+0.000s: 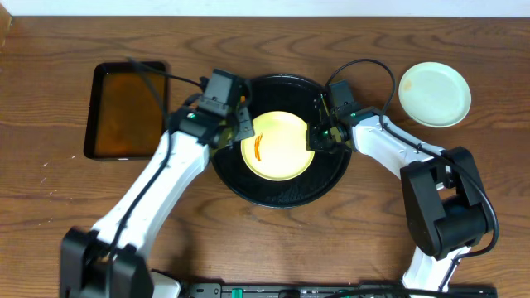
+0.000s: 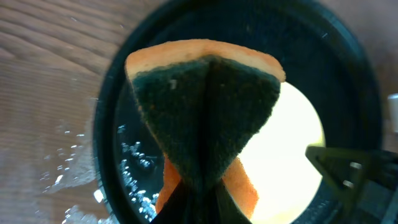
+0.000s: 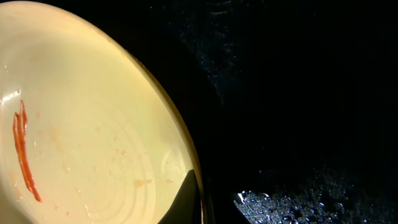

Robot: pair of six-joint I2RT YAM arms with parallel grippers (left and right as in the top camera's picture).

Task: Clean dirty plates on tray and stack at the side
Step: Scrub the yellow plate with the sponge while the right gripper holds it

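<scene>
A pale yellow plate (image 1: 277,146) with an orange streak lies in the round black tray (image 1: 281,192). My left gripper (image 1: 243,126) is at the plate's left rim, shut on a folded sponge (image 2: 208,112) with an orange body and a dark green scrub face, held over the tray's rim. My right gripper (image 1: 317,136) is shut on the plate's right rim; one dark finger (image 3: 191,199) lies on the plate's edge. The streak (image 3: 22,152) and faint smears show in the right wrist view. A pale mint plate (image 1: 435,93) lies on the table at the far right.
A small rectangular black tray with a brown bottom (image 1: 124,110) sits left of the round tray. Water droplets lie on the round tray's floor (image 3: 292,199) and on the table by its rim (image 2: 68,162). The arms' cables loop above the tray.
</scene>
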